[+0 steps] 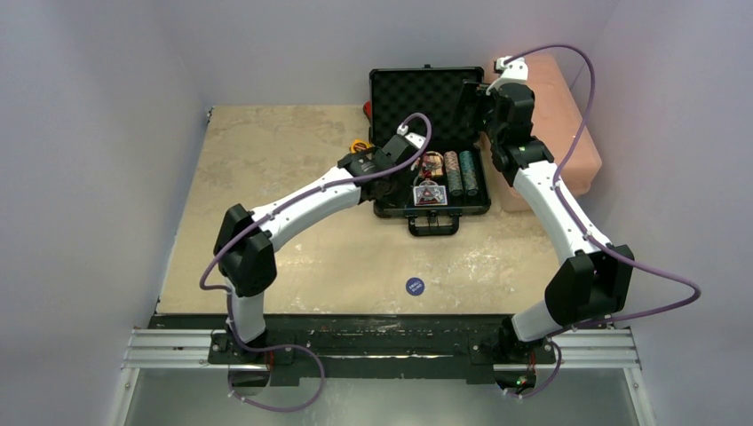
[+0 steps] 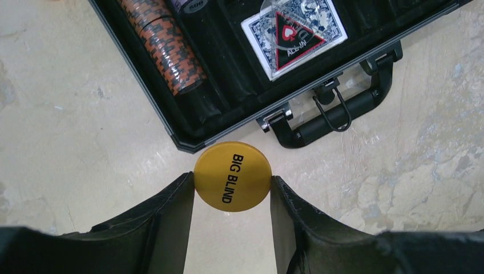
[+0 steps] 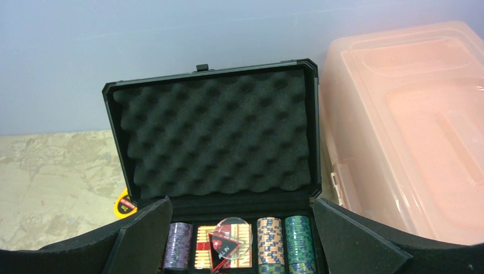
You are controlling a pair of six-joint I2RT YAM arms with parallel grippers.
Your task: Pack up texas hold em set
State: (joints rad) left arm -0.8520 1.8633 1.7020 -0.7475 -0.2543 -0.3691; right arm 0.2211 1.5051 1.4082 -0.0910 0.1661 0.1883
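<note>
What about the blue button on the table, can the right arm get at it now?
Probably yes: the blue button lies alone on the table before the case, and the right hand is open and empty.

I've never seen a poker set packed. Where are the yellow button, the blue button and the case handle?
yellow button [image 2: 231, 177], left wrist view, on its printed face.
blue button [image 1: 415, 286], top view, on its centre.
case handle [image 2: 359, 105], left wrist view, on the grip bar.

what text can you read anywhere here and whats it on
"BIG BLIND": yellow button
"ALL IN": clear triangle on the card deck
"500", faintly: purple chip in the case
Blue button on the table: print too small to read
</note>
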